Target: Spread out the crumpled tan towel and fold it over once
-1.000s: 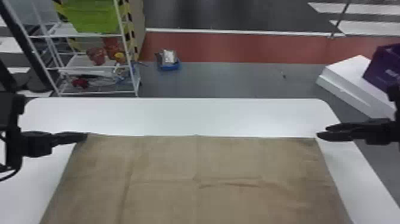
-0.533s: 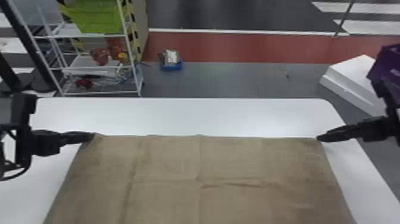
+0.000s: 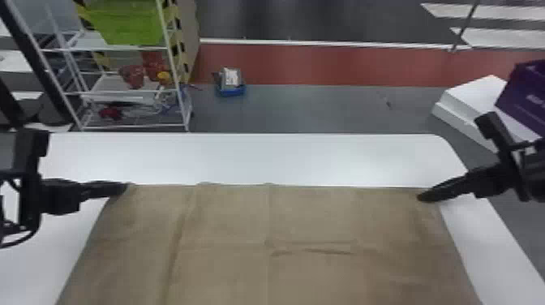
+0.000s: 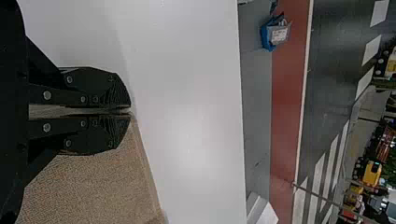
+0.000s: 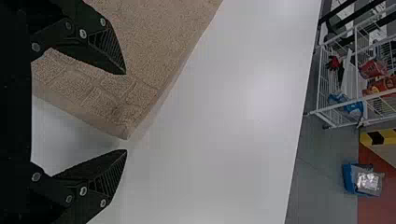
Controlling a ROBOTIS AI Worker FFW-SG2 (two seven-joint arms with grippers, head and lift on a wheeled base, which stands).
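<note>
Head view shows the left gripper (image 3: pixel 125 188) pinching one far corner of the tan towel (image 3: pixel 308 219) and the right gripper (image 3: pixel 423 197), fingers spread, at the other. Between and beyond them, the towel lies spread, lightly creased, on the white table (image 3: pixel 284 158).

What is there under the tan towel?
The white table shows beyond the far edge of the tan towel and along its left and right sides. What lies directly beneath is covered and cannot be seen.

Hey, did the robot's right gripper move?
Yes, the right gripper moved down a little, toward the white table.
</note>
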